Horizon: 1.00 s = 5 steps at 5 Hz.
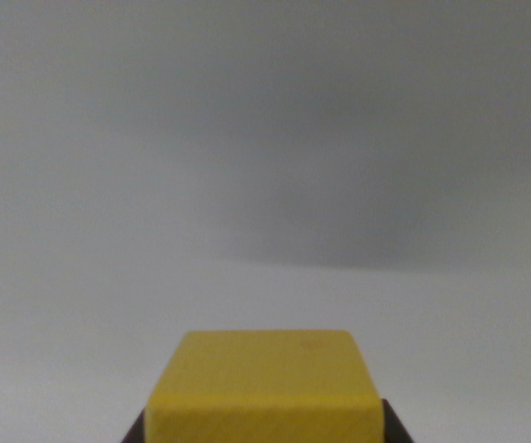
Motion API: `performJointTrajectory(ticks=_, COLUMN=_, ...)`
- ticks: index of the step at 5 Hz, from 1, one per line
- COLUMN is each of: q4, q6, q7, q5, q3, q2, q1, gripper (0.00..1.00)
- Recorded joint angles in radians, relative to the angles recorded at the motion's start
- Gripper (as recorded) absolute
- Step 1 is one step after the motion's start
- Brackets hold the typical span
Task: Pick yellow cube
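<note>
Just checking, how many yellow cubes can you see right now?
1. The yellow cube sits at the bottom centre of the wrist view, between dark gripper parts at its lower corners. Others could lie outside this narrow view.

My one eye rides my wrist — looking past my claw (262, 434), close over the pale counter (265, 185).

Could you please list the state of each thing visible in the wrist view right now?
yellow cube: at the bottom centre of the view, upright, top face showing, dark gripper parts at both lower corners.
gripper: only dark slivers visible beside the cube; it is clamped on it.
grey surface: bare and blurred, with a soft shadow.
</note>
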<state>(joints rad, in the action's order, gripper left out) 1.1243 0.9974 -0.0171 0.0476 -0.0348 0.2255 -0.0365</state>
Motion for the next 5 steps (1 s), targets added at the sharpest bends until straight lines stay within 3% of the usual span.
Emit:
performJointTrajectory(ticks=2, q4=0.000, q6=0.000, q7=0.000, q5=0.0000, q3=0.000, q2=0.000, q1=0.0000, gripper=1.00)
performJointTrajectory(ticks=3, q4=0.029, q6=0.044, q7=0.002, q5=-0.0015, q3=0.000, q2=-0.015, q1=-0.0002, gripper=1.00)
performJointTrajectory(ticks=4, q4=0.029, q6=0.044, q7=0.002, q5=-0.0015, q3=0.000, q2=-0.015, q1=-0.0002, gripper=1.00)
performJointTrajectory(ticks=5, q4=0.060, q6=0.090, q7=0.004, q5=-0.0030, q3=-0.001, q2=-0.031, q1=-0.0004, gripper=1.00)
